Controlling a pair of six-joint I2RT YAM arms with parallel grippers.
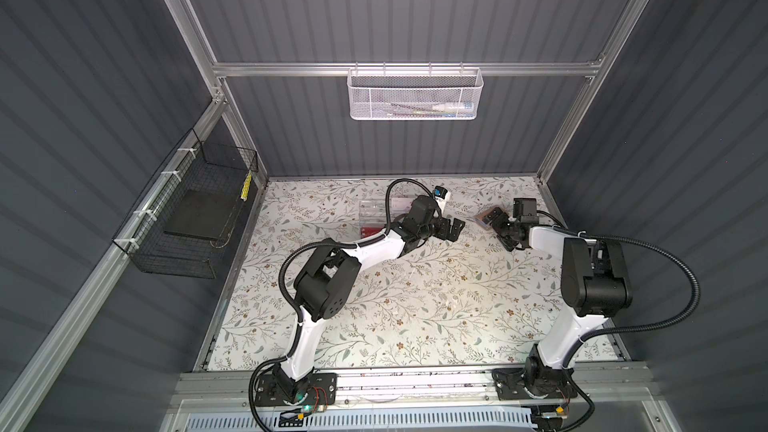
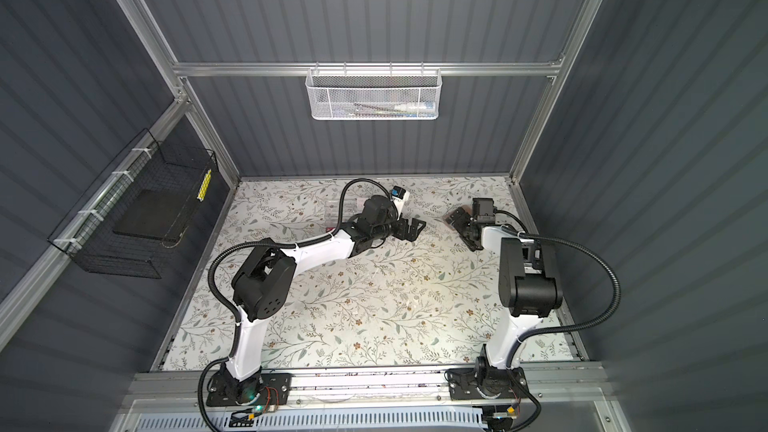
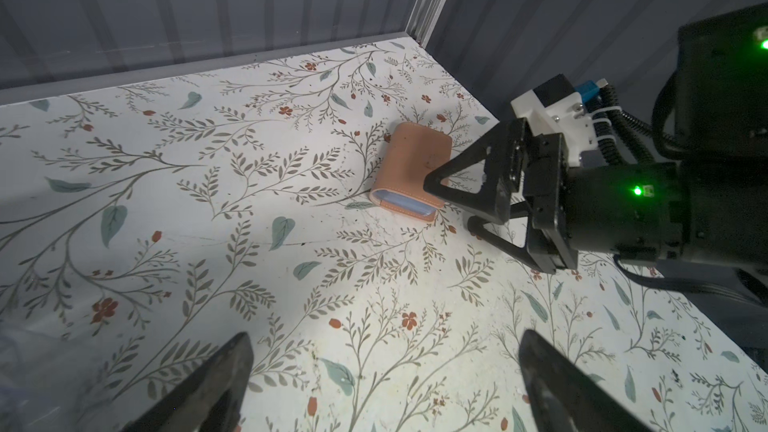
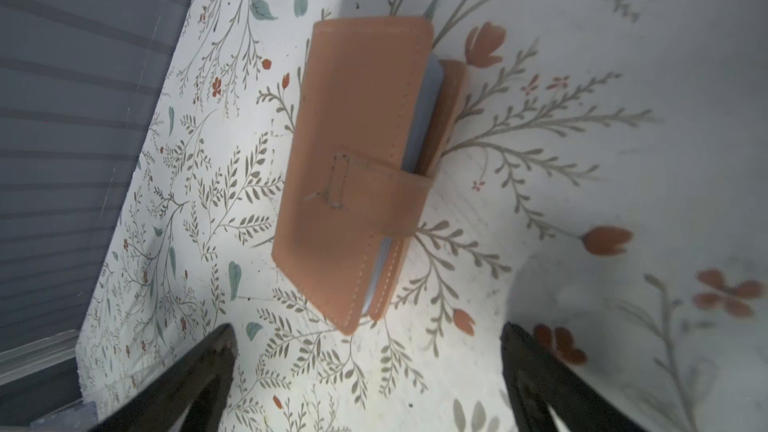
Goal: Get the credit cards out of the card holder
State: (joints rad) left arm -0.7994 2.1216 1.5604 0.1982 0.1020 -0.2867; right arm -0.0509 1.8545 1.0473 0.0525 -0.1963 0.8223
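- card holder (image 4: 357, 168) is lying flat and shut on the tabletop (image 1: 415, 284), at its far right part near the back wall (image 1: 395, 151), with the strap (image 4: 374, 197) wrapping across the cover
- credit cards are not showing as such; only bluish-grey edges (image 4: 419, 118) are peeking between the covers, pages or cards, cannot tell which
- right pincer (image 4: 365, 342) is hanging just beside the holder's near end, jaws wide apart and holding nothing; whether it is touching, cannot tell
- left pincer (image 3: 386, 340) is waiting near, pointing at the holder across bare tabletop, jaws wide apart too, empty
- risk: the strap is keeping it shut, so squeezing the whole holder is likely just clamping the cards inside, with nothing coming out
- risk: the holder is sitting low and flat, so fingers (image 4: 220, 347) coming down are likely scraping the tabletop or skidding off the smooth cover instead of getting under an edge
- risk: a push with no counter-hold is likely sliding the holder toward the back wall, out of easy reach
- risk: both pincers are aiming at one small thing, so they are probably bumping if both are going in together
- risk: lifting by a single cover is probably flopping the pages open and dropping cards loose; or the sleeves are gripping tight and the whole holder is dragging along with the pull
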